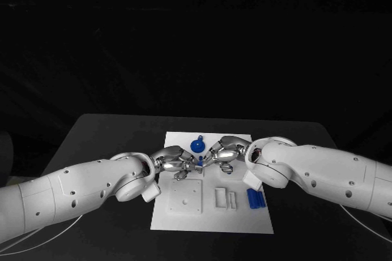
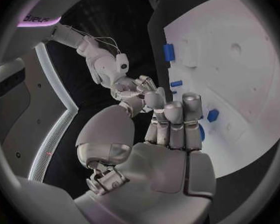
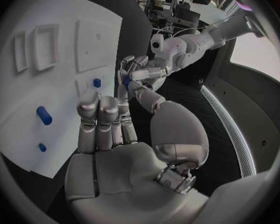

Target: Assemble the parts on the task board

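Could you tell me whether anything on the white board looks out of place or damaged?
Nothing stands out. The flat white task board lies square on the black table, the small blue parts rest on it, and both robot hands meet over its middle.

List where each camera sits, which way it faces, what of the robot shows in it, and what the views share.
Head view: on the robot's head, looking down at the task board; left hand and right hand meet over it.
Left wrist view: behind the left hand, facing the right hand.
Right wrist view: behind the right hand, facing the left hand.
Shared: board and both hands.
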Robot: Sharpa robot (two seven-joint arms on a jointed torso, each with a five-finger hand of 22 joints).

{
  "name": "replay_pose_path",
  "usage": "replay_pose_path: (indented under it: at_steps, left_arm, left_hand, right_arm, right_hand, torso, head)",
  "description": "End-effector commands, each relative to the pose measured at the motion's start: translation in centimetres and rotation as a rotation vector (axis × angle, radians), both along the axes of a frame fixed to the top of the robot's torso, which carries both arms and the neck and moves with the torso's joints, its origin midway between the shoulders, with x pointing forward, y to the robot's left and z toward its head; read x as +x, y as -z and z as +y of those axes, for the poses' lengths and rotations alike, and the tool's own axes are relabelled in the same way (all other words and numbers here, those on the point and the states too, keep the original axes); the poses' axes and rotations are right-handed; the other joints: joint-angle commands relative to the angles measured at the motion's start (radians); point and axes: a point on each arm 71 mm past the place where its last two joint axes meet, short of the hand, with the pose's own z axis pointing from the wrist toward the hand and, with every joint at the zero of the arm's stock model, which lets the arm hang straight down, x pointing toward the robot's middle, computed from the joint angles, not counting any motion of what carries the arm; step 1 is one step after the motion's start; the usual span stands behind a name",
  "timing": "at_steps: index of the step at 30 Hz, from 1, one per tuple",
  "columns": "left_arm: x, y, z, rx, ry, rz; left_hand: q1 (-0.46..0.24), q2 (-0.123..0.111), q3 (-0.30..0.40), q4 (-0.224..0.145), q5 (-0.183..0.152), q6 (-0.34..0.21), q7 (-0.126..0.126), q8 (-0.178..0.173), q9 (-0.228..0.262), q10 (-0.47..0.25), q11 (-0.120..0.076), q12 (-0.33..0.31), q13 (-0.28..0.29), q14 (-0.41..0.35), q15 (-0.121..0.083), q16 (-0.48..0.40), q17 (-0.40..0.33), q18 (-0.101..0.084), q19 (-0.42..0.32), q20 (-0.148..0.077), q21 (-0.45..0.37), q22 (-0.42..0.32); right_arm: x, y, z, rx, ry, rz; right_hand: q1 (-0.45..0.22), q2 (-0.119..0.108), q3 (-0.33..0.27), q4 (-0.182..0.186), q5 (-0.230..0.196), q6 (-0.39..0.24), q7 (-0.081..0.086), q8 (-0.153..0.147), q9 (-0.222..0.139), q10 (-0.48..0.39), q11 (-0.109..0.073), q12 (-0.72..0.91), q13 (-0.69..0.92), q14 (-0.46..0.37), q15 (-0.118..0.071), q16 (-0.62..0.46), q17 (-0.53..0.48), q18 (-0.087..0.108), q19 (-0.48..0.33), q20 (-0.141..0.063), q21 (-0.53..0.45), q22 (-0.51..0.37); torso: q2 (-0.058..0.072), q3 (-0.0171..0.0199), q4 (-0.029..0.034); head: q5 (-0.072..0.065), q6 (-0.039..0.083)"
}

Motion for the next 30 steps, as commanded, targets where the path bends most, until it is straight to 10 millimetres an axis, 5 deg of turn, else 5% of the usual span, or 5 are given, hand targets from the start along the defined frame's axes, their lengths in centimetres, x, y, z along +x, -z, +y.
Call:
replay_pose_path:
  at_steps: [1, 20, 30]
  left_arm:
    - [0.15, -0.35, 0.02, -0.036, -0.012, -0.005]
    - [0.24, -0.37, 0.16, -0.058, -0.035, 0.012]
    - [0.19, -0.36, 0.11, -0.063, -0.029, 0.019]
  left_hand:
    - [0.002, 0.004, 0.009, -0.003, 0.004, 0.003, -0.009, -0.002, -0.002, -0.006, -0.003, 0.001, -0.002, -0.008, -0.007, 0.002, -0.001, -0.004, -0.009, -0.11, 0.002, 0.014]
    - [-0.004, 0.007, 0.007, 0.005, 0.004, -0.01, -0.004, -0.01, -0.002, -0.011, 0.002, 0.003, -0.002, -0.013, -0.002, 0.003, 0.0, -0.006, -0.013, -0.108, 0.002, 0.015]
    - [-0.015, -0.015, 0.002, 0.024, 0.004, -0.056, 0.01, -0.04, -0.009, -0.022, 0.015, 0.005, -0.002, -0.021, 0.009, 0.003, -0.001, -0.004, -0.018, -0.102, 0.002, 0.015]
  right_arm:
    - [-0.26, 0.23, 0.12, -0.004, -0.021, 0.007]
    - [-0.55, 0.66, 0.07, -0.007, -0.026, 0.022]
    - [-0.53, 0.67, 0.04, 0.002, -0.016, 0.024]
  right_hand:
    - [0.005, 0.004, 0.006, 0.001, -0.004, 0.015, 0.01, 0.006, 0.001, 0.005, -0.001, 0.0, 0.002, 0.001, -0.005, 0.006, 0.001, 0.083, 0.0, 0.001, 0.006, 0.018]
    - [0.005, 0.003, 0.011, 0.001, -0.003, 0.015, 0.01, 0.007, 0.003, 0.005, -0.001, 0.0, 0.002, 0.001, -0.005, 0.007, 0.001, 0.083, 0.0, 0.001, 0.007, 0.018]
    - [0.004, 0.003, 0.012, 0.001, -0.003, 0.015, 0.01, 0.007, 0.003, 0.005, -0.001, 0.0, 0.002, 0.001, -0.005, 0.006, 0.001, 0.083, -0.001, 0.001, 0.007, 0.018]
  torso:
    - [0.0, 0.0002, -0.0002]
    - [0.0, -0.0001, -0.0002]
    - [0.0, 0.0001, 0.0]
  head:
    - [-0.001, 0.001]
    - [-0.001, 0.002]
    - [-0.001, 0.0]
